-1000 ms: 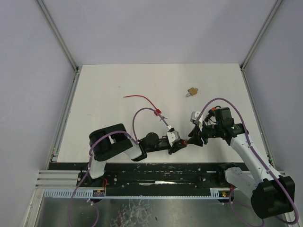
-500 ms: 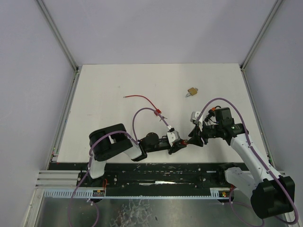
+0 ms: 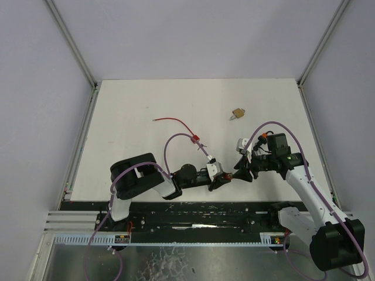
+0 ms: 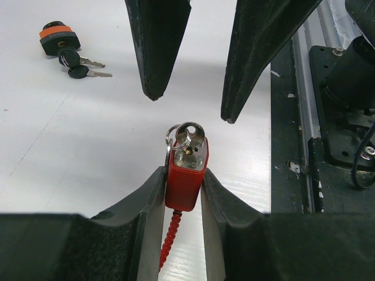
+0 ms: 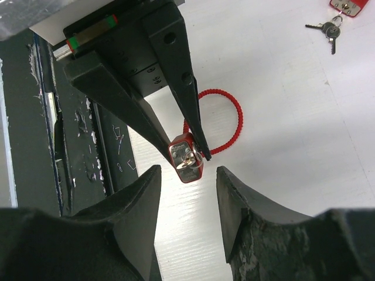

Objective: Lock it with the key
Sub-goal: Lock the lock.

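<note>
My left gripper is shut on a red padlock, its fingers pressed on both sides of the body. A key with a split ring sits in the lock's end face. A red coiled cable loops out behind the lock. My right gripper faces that end of the red padlock, open, its fingers standing apart just short of the key without touching it. In the top view both grippers, left and right, meet near the table's front edge.
A small padlock with two keys lies further out on the white table, and shows in the top view as a brownish lock. A second red lock with keys trails a red cable. The black base rail runs along the near edge.
</note>
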